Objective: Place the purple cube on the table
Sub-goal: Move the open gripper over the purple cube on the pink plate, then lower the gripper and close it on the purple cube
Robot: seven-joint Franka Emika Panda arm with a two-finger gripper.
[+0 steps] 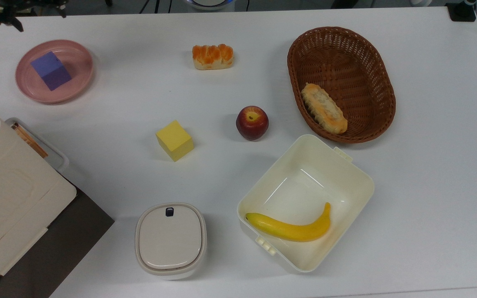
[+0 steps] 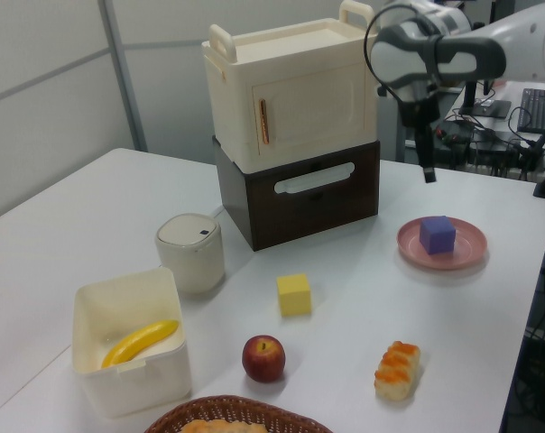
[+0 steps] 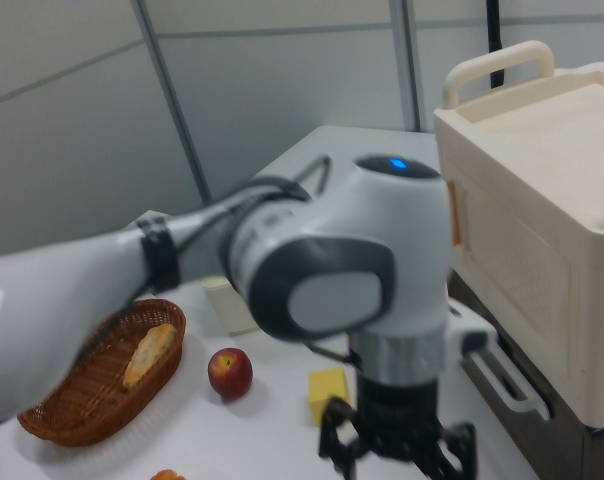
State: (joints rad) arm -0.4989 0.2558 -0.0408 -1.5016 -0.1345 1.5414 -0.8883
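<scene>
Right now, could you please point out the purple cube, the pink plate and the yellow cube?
purple cube (image 1: 50, 70): top view, its upper face.
pink plate (image 1: 82, 64): top view, bare inner rim.
yellow cube (image 1: 173, 137): top view, its upper face.

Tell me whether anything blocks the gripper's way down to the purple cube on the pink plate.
Nothing visible does. The gripper hangs above the table's far edge beside the pink plate, and the purple cube sits alone on it with its top uncovered. The stacked boxes stand off to the left view's left.

Pale grey panelled walls (image 2: 47, 81) with metal seams fill the upper left of the left view, while a cluttered desk with a black keyboard (image 2: 536, 97) and cables sits at its upper right.
</scene>
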